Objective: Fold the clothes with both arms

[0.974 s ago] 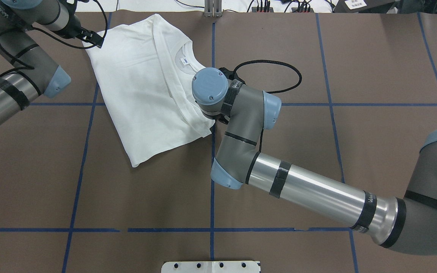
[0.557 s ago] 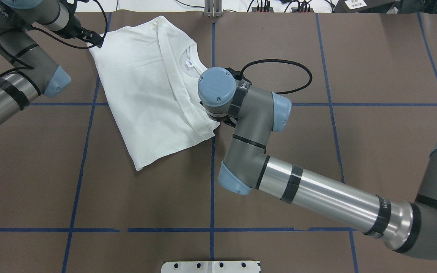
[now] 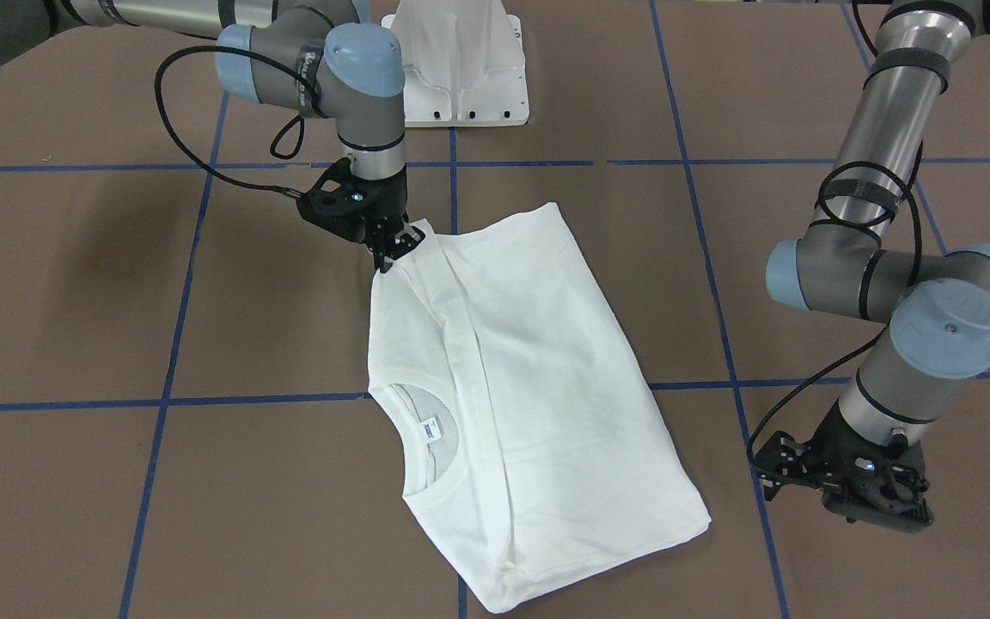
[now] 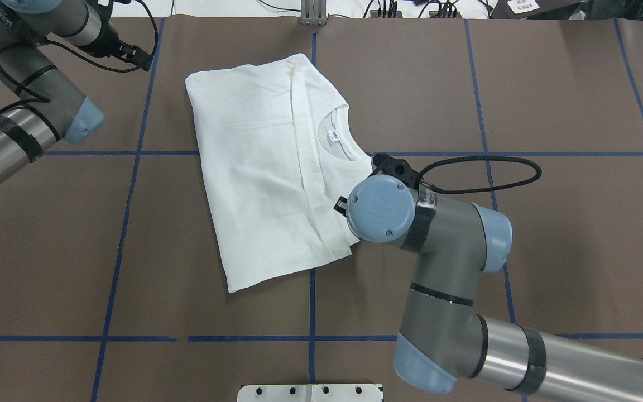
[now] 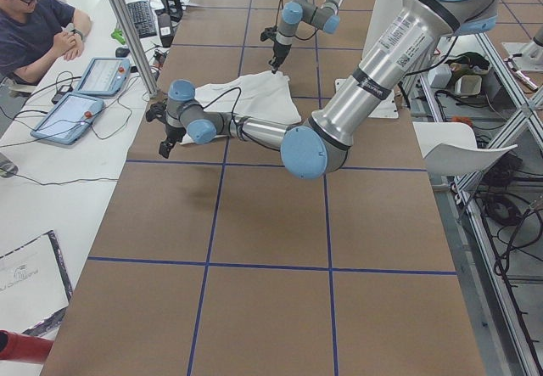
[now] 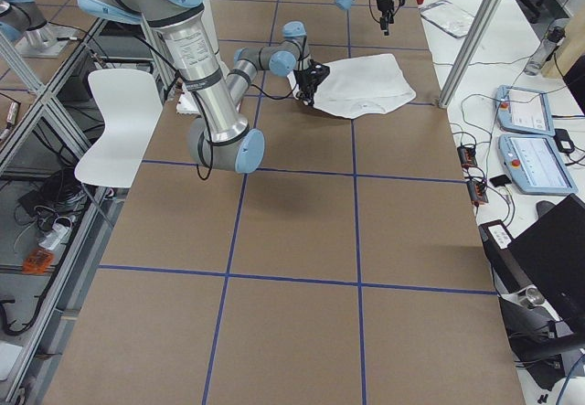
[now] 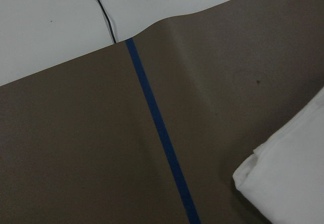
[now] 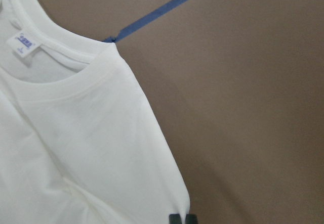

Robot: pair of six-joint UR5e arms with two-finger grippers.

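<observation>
The white T-shirt lies folded on the brown table, collar and neck label facing up. No black text shows. My right gripper is shut on the shirt's near right corner and lifts it slightly. In the overhead view the right wrist hides it. The right wrist view shows its closed tips at the shirt's edge. My left gripper stands open and empty at the far left, apart from the shirt. The left wrist view shows only a shirt corner.
Blue tape lines grid the table. The white pedestal base stands at the robot's side. A black cable loop hangs by the right wrist. An operator and tablets sit beyond the far edge.
My right gripper has dragged the shirt to the right and toward the robot. The shirt's far left corner has come away from the left gripper, which has stayed in place.
</observation>
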